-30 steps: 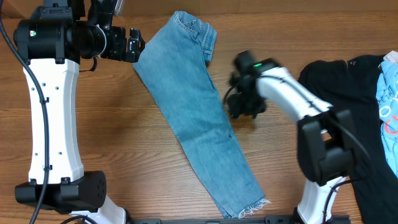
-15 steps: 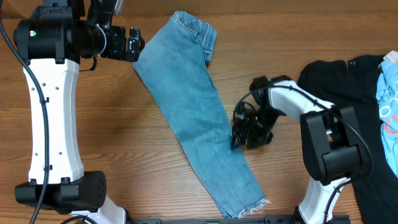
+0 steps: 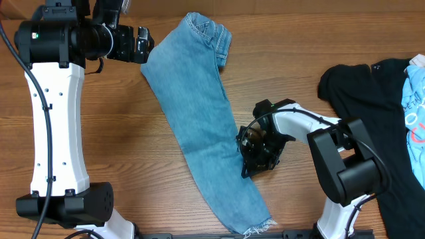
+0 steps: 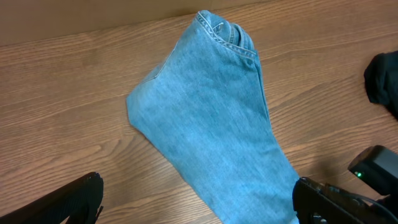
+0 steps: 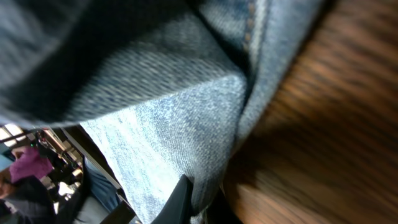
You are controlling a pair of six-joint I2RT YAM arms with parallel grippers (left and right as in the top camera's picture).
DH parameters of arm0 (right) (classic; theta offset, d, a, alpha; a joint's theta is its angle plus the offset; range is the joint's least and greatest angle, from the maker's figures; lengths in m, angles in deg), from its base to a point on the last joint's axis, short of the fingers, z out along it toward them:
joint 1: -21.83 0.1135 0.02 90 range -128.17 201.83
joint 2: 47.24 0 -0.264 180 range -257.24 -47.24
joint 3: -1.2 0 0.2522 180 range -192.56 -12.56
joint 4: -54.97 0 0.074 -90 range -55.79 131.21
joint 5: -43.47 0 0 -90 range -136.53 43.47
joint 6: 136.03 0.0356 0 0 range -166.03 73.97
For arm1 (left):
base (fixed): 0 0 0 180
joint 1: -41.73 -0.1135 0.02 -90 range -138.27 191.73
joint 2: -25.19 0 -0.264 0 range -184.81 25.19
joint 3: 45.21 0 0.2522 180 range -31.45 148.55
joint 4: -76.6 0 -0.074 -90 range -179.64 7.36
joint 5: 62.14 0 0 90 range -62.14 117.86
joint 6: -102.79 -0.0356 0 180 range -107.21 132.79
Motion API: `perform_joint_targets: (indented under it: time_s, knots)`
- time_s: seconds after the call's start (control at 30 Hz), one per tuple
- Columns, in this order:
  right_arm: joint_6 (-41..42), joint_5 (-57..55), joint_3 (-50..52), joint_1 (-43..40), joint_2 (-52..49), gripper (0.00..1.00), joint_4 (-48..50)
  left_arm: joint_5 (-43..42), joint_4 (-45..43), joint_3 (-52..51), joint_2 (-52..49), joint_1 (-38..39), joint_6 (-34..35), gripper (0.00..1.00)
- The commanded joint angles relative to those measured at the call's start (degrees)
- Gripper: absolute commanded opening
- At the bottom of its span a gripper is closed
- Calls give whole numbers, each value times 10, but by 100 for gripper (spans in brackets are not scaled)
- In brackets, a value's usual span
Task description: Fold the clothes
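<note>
Both arms flank the jeans [image 3: 199, 119], which lie slantwise from the bench's far edge to its near edge: the left gripper [image 3: 146, 45] hovers spread open beside the waist, while the right gripper [image 3: 249, 159] noses into the lower leg's side, its fingers shut on the denim's edge.

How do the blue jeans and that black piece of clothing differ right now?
The jeans are light blue denim; the black garment is plain black. The jeans lie stretched in a long diagonal strip mid-table; the black garment is a rumpled heap at the right edge, partly out of frame. Both rest on the wooden table.
</note>
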Motion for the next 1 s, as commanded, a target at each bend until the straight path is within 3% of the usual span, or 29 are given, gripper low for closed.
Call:
perform_joint_targets:
  time_s: [0.0,0.1,0.2,0.23,0.43,0.6,0.7,0.83,0.97]
  knots:
    - [19,-38,-40,-36,32,4,-11,1,-2,4,13,-3,-4,100]
    - [83,-137,-125,-78,102,4,-56,1,-2,4,13,-3,-4,100]
    - [194,-308,-275,-138,170,4,-118,0,1,4,13,-3,-2,100]
    - [201,-319,-313,-151,180,4,-127,-1,2,4,13,-3,-2,100]
    - [125,-148,-629,-168,200,4,-138,3,1,4,13,-3,-2,100]
    - [125,-61,-758,-125,200,4,-90,3,2,4,13,-22,9,100]
    - [135,40,-784,-91,200,4,12,3,2,12,14,-44,16,100]
    - [207,93,-784,-20,193,4,159,3,17,62,21,-94,31,100]
    - [298,158,-784,149,153,4,447,-4,67,181,32,-178,44,100]
